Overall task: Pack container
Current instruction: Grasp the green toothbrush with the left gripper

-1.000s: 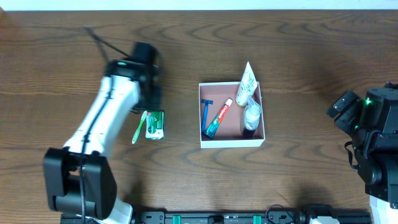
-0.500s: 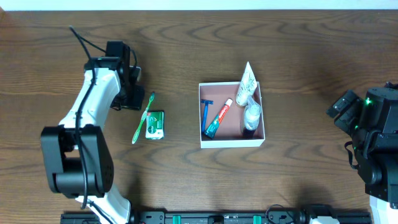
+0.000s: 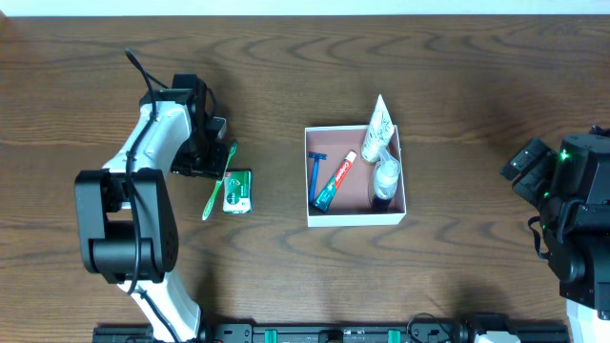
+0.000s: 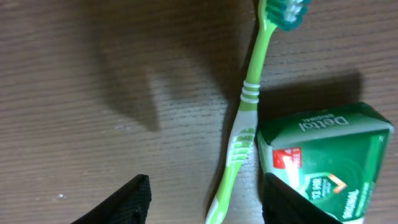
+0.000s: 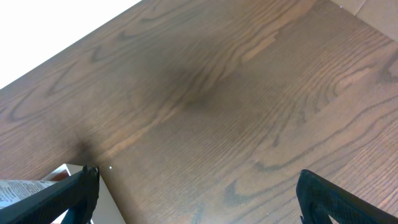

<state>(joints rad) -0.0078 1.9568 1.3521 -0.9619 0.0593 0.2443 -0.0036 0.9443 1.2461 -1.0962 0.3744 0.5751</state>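
The container [image 3: 355,218], a square white-walled box with a reddish-brown inside, sits at mid-table and holds a blue razor [image 3: 315,176], a toothpaste tube [image 3: 335,180], a white tube [image 3: 377,124] and a small bottle [image 3: 386,176]. A green toothbrush [image 3: 217,183] lies on the table left of it, next to a green soap packet [image 3: 237,191]. My left gripper [image 3: 212,157] is open just above the toothbrush. In the left wrist view the toothbrush handle [image 4: 247,112] ends between my open fingers [image 4: 208,205], with the packet [image 4: 326,162] by the right finger. My right gripper [image 3: 519,164] is open and empty at the far right.
The right wrist view shows bare wood between my open fingers [image 5: 205,199] and a corner of the container [image 5: 102,196] at the lower left. The left arm's cable [image 3: 143,71] trails toward the back left.
My left gripper swung left off the toothbrush and packet, turned, then came back down beside the toothbrush's head. The right arm and the container's contents have not moved.
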